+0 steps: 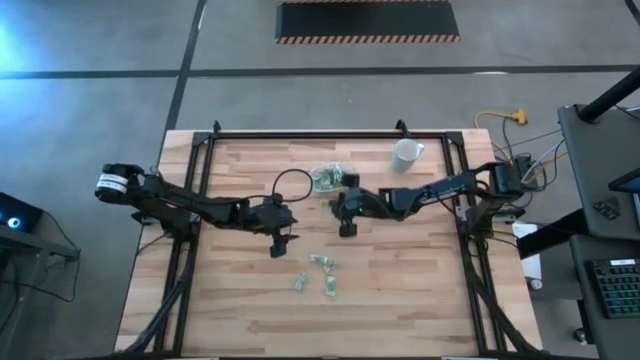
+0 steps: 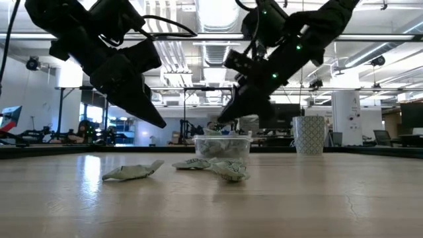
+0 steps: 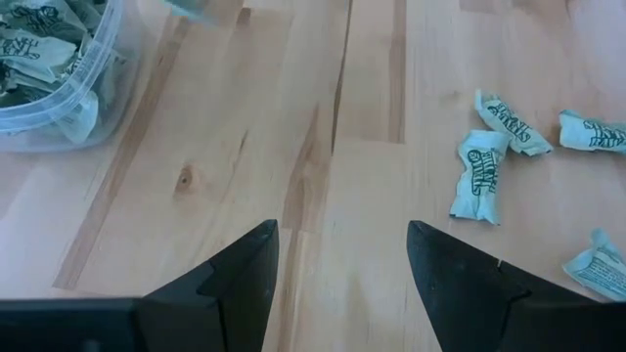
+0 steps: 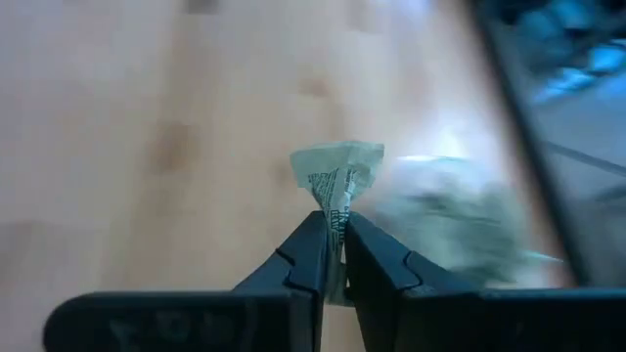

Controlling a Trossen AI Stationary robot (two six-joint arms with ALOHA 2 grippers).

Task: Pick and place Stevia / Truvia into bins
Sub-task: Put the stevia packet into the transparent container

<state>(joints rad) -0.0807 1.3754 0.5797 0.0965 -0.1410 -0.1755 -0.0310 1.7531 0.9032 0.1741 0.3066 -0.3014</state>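
- While the right hand (image 4: pixel 333 249) hangs above the pale wooden plank tabletop (image 1: pixel 400 290), just beside the small clear plastic container (image 1: pixel 329 177), its two dark fingers are pinched tight on one crumpled light green and white sweetener packet (image 4: pixel 337 181).
- Inside that container lies a heap of the same packets, seen through its wall in the low view (image 2: pixel 223 147).
- On the near side of the container, well apart from it, a few loose packets (image 1: pixel 322 263) lie scattered on the bare planks; in the low view they sit crumpled in front of the container.
- Raised off the wood between the container and those loose packets, the left hand (image 1: pixel 277 245) has its fingers half open with nothing between them.
- A white cylindrical cup (image 1: pixel 406 153) stands upright beyond the container, toward the right arm's side.
- Dark metal framing (image 1: pixel 200 160) borders the tabletop, which stands on a grey concrete floor (image 1: pixel 90 110).
- Behind the container, the low view shows a large open workspace with ceiling lights, ducting and desks.
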